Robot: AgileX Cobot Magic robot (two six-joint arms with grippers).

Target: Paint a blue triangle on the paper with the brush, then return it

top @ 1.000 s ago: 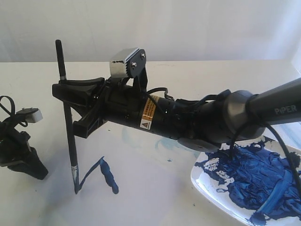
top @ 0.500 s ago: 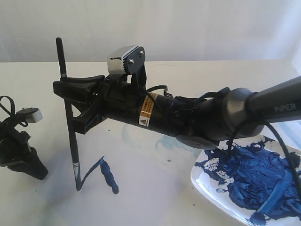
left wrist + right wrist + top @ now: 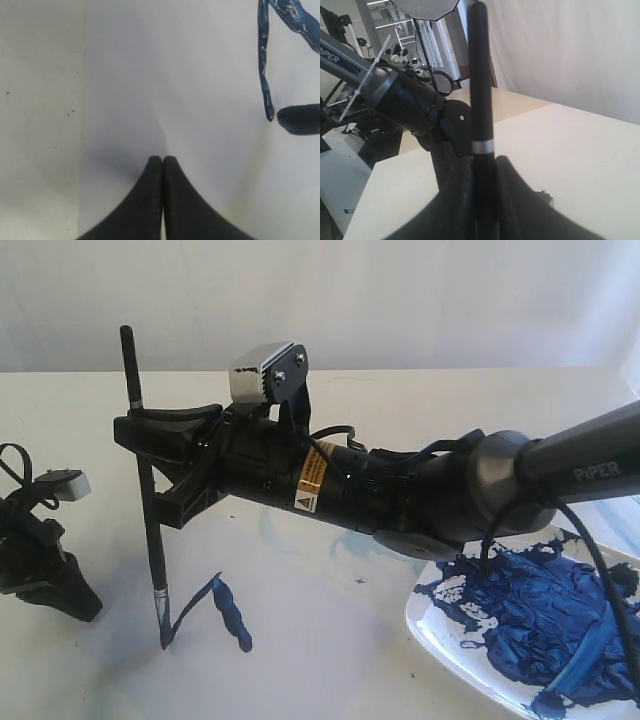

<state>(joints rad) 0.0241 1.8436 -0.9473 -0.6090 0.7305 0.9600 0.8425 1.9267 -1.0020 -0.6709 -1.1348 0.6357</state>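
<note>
My right gripper reaches across to the left and is shut on the black-handled brush, holding it upright. The brush's tip touches the paper at the low end of a thin dark-blue stroke. That stroke meets a thicker stroke at a peak; these two are the blue triangle's visible lines. In the right wrist view the brush handle rises between the shut fingers of my right gripper. My left gripper rests low at the left, shut and empty. Its wrist view shows the gripper, the thin stroke and the brush tip.
A white plate smeared with blue paint sits at the front right, under my right arm. Faint pale-blue smears mark the paper beneath the arm. The cream table borders the paper.
The brush tip has stayed at the low end of the thin stroke, shifting only slightly. The left gripper has not moved.
</note>
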